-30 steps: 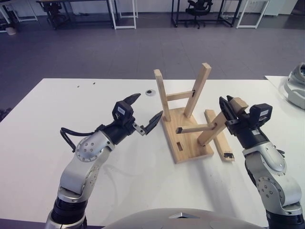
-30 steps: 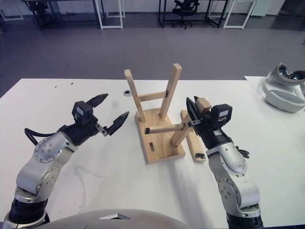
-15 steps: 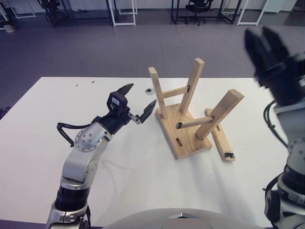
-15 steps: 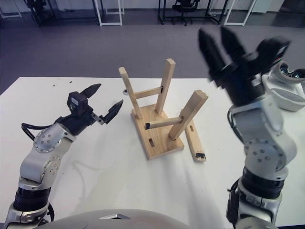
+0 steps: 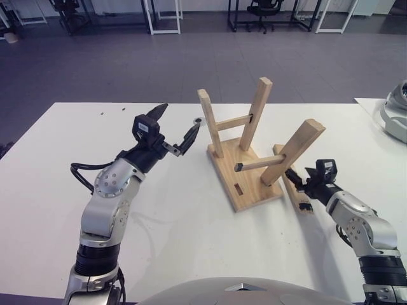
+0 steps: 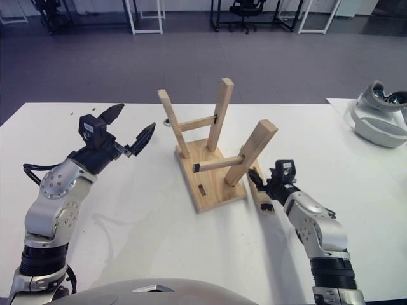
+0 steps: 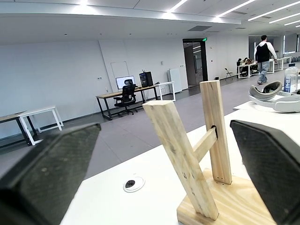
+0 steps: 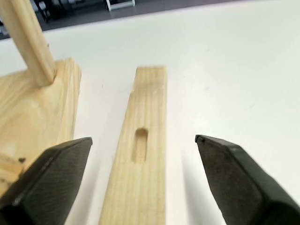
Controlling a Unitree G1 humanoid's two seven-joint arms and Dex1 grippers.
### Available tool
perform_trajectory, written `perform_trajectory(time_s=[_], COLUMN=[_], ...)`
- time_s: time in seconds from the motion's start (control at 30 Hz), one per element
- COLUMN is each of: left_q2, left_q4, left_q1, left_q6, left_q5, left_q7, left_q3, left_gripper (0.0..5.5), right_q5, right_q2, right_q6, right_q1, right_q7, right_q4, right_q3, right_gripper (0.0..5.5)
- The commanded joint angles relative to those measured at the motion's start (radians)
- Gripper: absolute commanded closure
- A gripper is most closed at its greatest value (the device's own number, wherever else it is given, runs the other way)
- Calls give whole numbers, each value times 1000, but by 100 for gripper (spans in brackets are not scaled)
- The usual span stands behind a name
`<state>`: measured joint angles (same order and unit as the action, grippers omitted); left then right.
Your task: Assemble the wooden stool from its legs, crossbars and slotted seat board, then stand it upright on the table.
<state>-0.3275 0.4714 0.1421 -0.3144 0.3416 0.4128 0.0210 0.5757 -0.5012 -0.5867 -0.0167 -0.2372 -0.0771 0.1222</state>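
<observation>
the seat board [image 5: 253, 193] lies flat mid-table [image 5: 191, 241], three legs standing in it (one tilted). the right gripper [image 8: 143, 139] is spread wide astride the loose leg [image 8: 136, 197] beside the board. the left gripper [image 5: 178, 117] hangs wide open to the board's left.

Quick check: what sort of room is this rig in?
Most likely an open-plan office or lab: a white worktable, then desks, an office chair and a monitor across bare grey floor.

A grey floor [image 5: 127, 63] was seen beyond the white table [image 5: 38, 190] — desks [image 7: 110, 94] and an office chair [image 7: 126, 99] were ranged along white walls [image 7: 61, 70], lit by ceiling strips [image 7: 180, 5].
</observation>
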Motion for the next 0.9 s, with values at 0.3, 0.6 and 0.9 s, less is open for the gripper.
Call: perform_trajectory(time_s=[0.3,0.6,0.9], left_q2=[-1,146,273], left_q4=[-4,-44,-322], left_q1=[1,422,832], left_q6=[-14,-151,-247], left_q5=[-35,329,791], left_q7=[-21,-100,-239], left_q3=[-26,113,277], left_gripper=[41,22,10], right_q5=[-187,-325,-367], right_q2=[-93,-230,-107], right_q6=[-224,220,526], right_q1=[-14,432,719], right_q7=[-12,-76,-264], right_q4=[-88,-56,-227], right_q3=[-86,86,-136], right_gripper=[291,342,343])
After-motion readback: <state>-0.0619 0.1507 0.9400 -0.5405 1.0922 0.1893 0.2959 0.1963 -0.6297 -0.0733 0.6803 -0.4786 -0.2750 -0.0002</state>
